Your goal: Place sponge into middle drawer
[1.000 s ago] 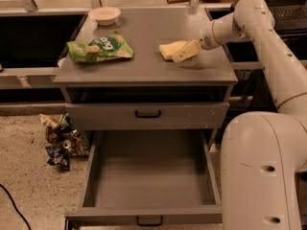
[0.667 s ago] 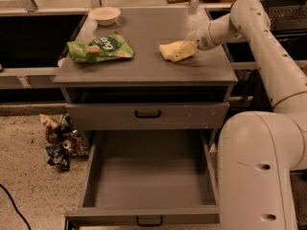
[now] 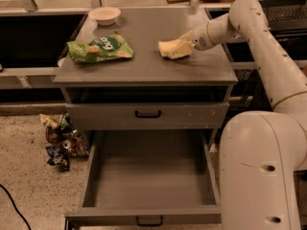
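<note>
My gripper (image 3: 191, 43), at the sponge's (image 3: 172, 48) right end over the desk (image 3: 144, 68), now sits slightly further left than a second ago. My arm (image 3: 249, 13) swings left too, but the sponge stays about where it was.

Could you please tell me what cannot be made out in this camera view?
- The gripper, at the sponge on the cabinet top: whether it holds the sponge is hidden where they overlap.
- The middle drawer: front cut off by the bottom edge; right front corner behind the arm.
- The floor wrappers: too small to identify.
</note>
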`<state>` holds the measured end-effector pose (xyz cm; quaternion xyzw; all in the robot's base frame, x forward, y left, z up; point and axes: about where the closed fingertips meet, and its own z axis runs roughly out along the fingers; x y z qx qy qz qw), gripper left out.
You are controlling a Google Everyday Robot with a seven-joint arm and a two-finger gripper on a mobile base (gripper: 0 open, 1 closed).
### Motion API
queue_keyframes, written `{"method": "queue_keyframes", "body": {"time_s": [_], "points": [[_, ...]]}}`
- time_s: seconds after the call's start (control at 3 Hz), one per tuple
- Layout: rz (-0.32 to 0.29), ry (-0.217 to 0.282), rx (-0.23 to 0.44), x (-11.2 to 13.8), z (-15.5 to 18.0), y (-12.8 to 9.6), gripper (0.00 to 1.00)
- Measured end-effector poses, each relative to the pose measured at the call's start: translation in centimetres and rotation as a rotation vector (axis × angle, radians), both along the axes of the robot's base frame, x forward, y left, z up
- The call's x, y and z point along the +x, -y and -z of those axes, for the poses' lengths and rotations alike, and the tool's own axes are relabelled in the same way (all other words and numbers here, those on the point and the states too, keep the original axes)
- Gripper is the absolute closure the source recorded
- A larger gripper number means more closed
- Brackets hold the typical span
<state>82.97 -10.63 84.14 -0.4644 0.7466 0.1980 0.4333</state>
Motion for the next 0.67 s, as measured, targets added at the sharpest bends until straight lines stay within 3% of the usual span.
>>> {"method": "queue_keyframes", "body": {"time_s": [0.33,0.67], "points": [[-0.053,0.092,0.019,-2.4,-4.0,-0.1,0.88],[-0.118,0.167,0.050,-6.2,-7.2,-0.7,1.00]]}}
